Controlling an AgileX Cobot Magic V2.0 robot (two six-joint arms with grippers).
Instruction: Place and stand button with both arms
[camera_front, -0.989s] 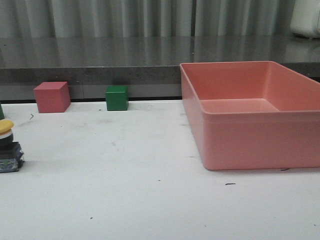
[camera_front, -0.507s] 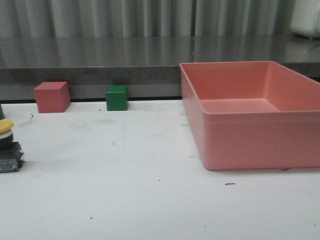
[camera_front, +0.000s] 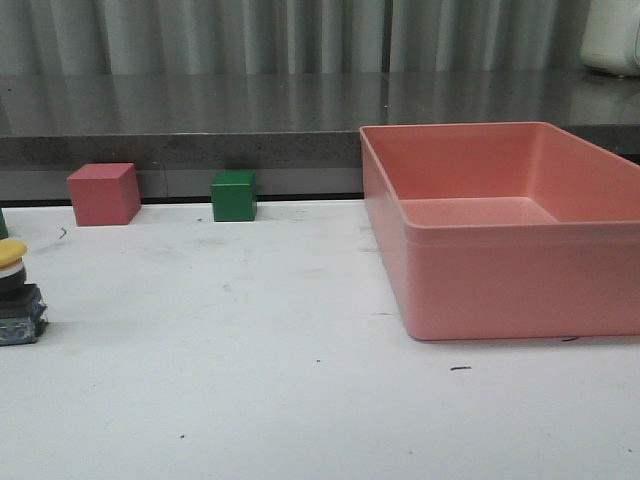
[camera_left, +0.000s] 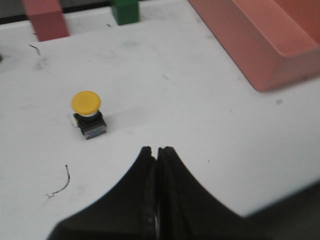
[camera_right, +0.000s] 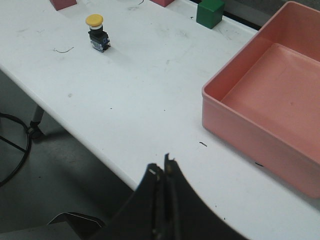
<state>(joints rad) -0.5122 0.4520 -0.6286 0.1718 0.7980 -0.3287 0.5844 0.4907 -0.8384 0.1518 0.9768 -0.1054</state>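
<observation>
The button (camera_front: 18, 295), with a yellow cap and a black-and-bluish base, stands upright at the far left edge of the front view. It also shows in the left wrist view (camera_left: 88, 114) and in the right wrist view (camera_right: 97, 33). My left gripper (camera_left: 156, 150) is shut and empty, above the white table, short of the button. My right gripper (camera_right: 163, 165) is shut and empty, over the table's front edge, far from the button. Neither arm shows in the front view.
A large pink bin (camera_front: 505, 235) stands on the right of the table. A pink cube (camera_front: 103, 193) and a green cube (camera_front: 234, 195) sit at the back left. The table's front edge and the floor with a cable (camera_right: 12, 150) show in the right wrist view.
</observation>
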